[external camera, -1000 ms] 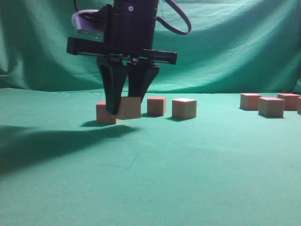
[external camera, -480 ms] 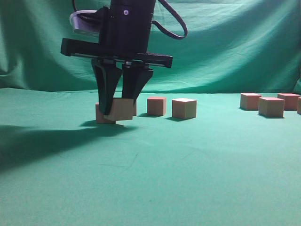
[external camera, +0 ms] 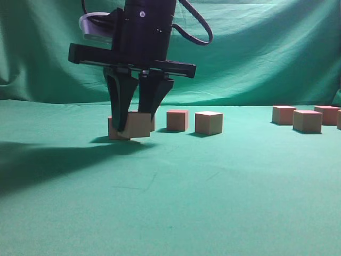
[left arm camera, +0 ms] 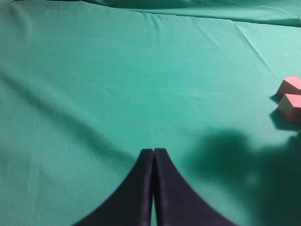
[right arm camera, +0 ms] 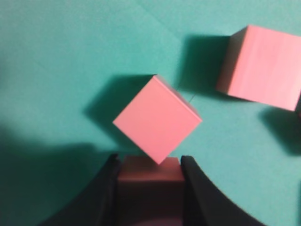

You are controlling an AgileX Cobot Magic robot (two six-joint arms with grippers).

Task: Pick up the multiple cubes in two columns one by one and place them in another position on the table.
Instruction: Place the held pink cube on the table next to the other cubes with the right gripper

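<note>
Right gripper (external camera: 134, 118) grasps one cube (external camera: 136, 125); eight more cubes (external camera: 208, 122) on table (external camera: 213, 181); left gripper (left arm camera: 153, 157) clenched, empty.

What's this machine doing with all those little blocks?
The right gripper has a cube pinched between its fingers, tilted and barely off the green table. Another cube sits right behind it, and two more stand in a row beside. A further cluster rests far off to the right. The left gripper is shut on nothing, off over bare cloth.
</note>
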